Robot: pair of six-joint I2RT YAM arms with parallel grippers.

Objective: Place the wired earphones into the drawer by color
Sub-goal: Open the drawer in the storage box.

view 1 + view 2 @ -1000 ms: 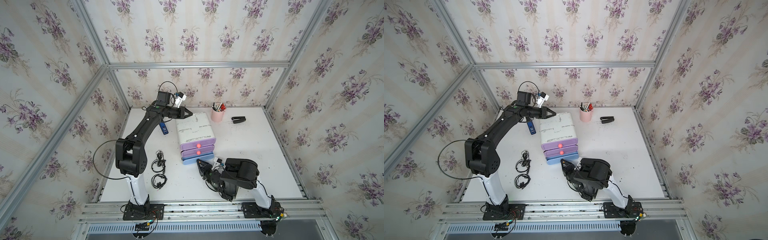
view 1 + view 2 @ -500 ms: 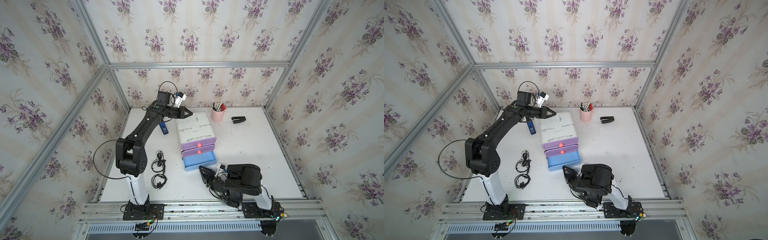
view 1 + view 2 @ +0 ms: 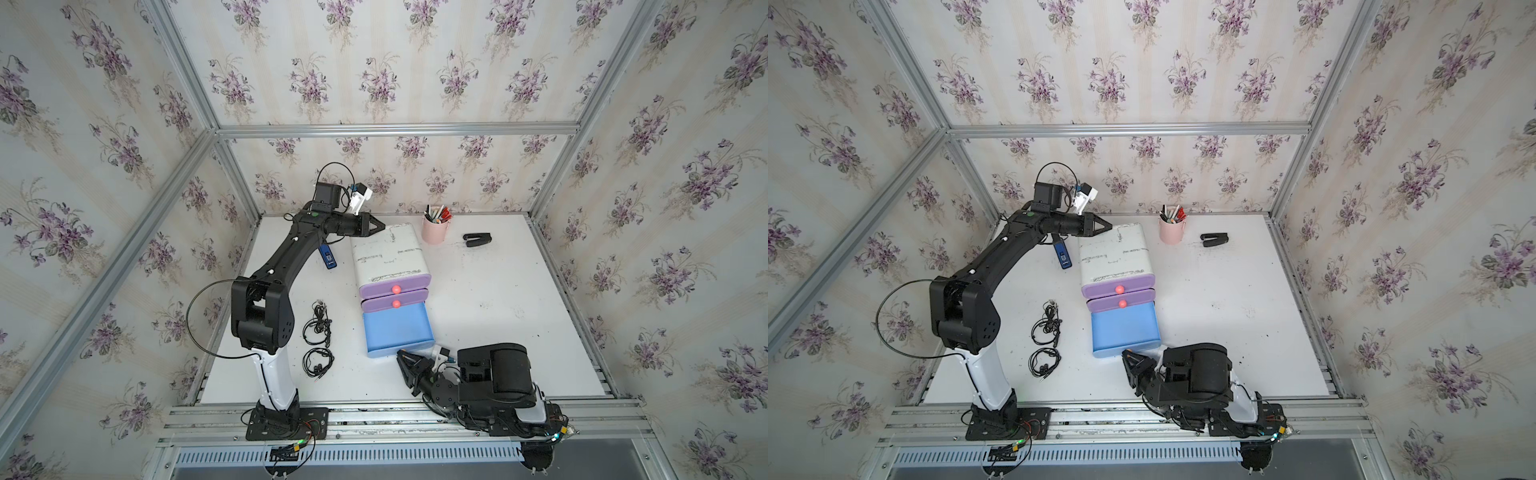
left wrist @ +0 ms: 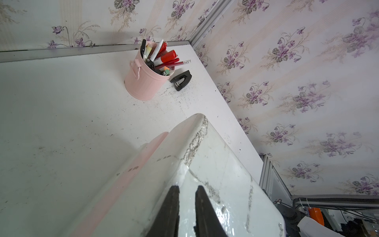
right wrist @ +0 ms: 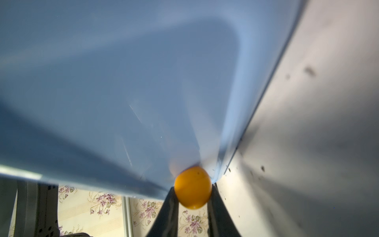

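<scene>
Two black wired earphones lie coiled on the table left of the drawers, one bundle [image 3: 318, 325] behind the other [image 3: 318, 362]; both also show in the second top view [image 3: 1047, 324]. The white drawer cabinet [image 3: 388, 257] has two purple drawers shut. Its blue bottom drawer [image 3: 397, 328] stands pulled out and empty. My right gripper [image 5: 192, 189] is shut on that drawer's orange knob [image 5: 192, 184], low at the table's front [image 3: 401, 354]. My left gripper [image 4: 187, 187] rests on the cabinet's back top edge, its fingers a narrow gap apart with nothing between them.
A pink cup of pens [image 3: 435, 230] and a black stapler [image 3: 478, 240] stand at the back right. A small blue device [image 3: 328, 257] lies left of the cabinet, under my left arm. Aluminium rails frame the table.
The blue bottom drawer has slid out toward the table's front as my right gripper drew back with its knob. My left arm has stayed on the cabinet.
</scene>
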